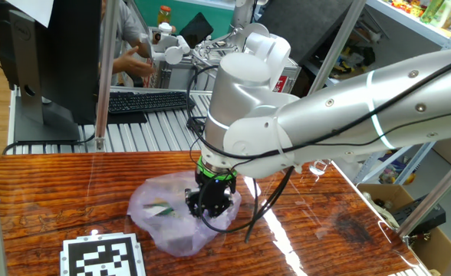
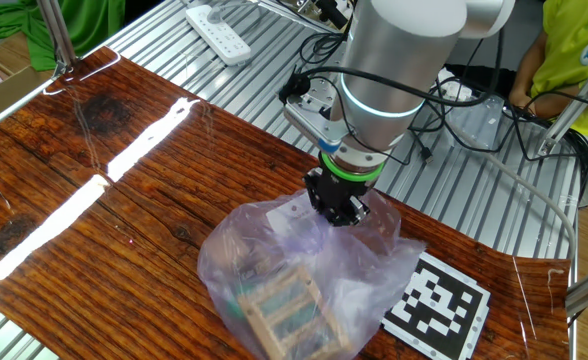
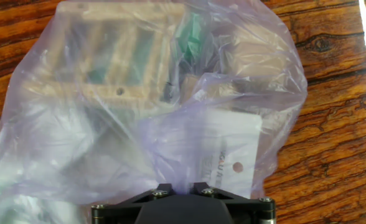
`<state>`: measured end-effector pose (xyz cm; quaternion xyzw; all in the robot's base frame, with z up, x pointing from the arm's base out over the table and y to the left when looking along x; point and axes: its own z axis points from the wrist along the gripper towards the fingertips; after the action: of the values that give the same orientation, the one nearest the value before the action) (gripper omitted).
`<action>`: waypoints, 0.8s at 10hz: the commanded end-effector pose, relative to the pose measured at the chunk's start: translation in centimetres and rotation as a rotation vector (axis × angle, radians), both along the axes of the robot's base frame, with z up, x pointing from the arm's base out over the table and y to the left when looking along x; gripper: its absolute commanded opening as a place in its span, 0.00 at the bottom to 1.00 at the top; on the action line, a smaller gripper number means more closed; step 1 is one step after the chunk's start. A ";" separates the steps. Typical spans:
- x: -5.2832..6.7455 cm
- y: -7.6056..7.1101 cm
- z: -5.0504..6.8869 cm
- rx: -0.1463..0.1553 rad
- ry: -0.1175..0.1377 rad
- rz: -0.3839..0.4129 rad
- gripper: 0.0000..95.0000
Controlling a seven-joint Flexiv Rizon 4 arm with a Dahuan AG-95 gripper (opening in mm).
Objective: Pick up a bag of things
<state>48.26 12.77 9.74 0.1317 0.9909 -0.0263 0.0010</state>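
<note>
One bag point(image 2: 304, 270) was seen lying on the brown wooden table point(image 2: 104, 200). The bag was thin, crinkly and pale purple, and things could be seen through it. One claw point(image 2: 338, 212) was pointed straight down at the bag. The claw was set on the top of the bag, at the end of the bag nearest the arm point(image 1: 340, 107). The rest of the bag was spread out on the table away from the claw.

In the hand view the black fingers were seen pulled close together at the bottom edge, and a fold of the purple plastic point(image 3: 183, 155) was bunched up right between them. So the claw was narrow and looked pinched on the bag. The bottom of the bag was lying on the table.

Inside the bag, one wooden frame point(image 3: 117, 59) with bars was seen. One green piece point(image 3: 192, 34) was seen beside it. One white card point(image 3: 233, 152) with small print was seen near the claw. Other small things in the bag were too blurred to be counted.

One black and white square sign point(image 2: 436, 302) was laid on the table just beside the bag. One black keyboard point(image 1: 149, 101) was seen on the metal rollers behind the table.
</note>
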 end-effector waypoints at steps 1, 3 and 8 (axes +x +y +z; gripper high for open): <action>0.0 0.0 0.0 0.002 0.000 -0.002 0.00; 0.1 0.0 0.0 0.019 0.014 -0.003 0.00; 1.2 0.4 1.6 0.001 0.064 0.009 0.00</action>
<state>49.85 13.28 11.51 0.1259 0.9911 -0.0307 -0.0310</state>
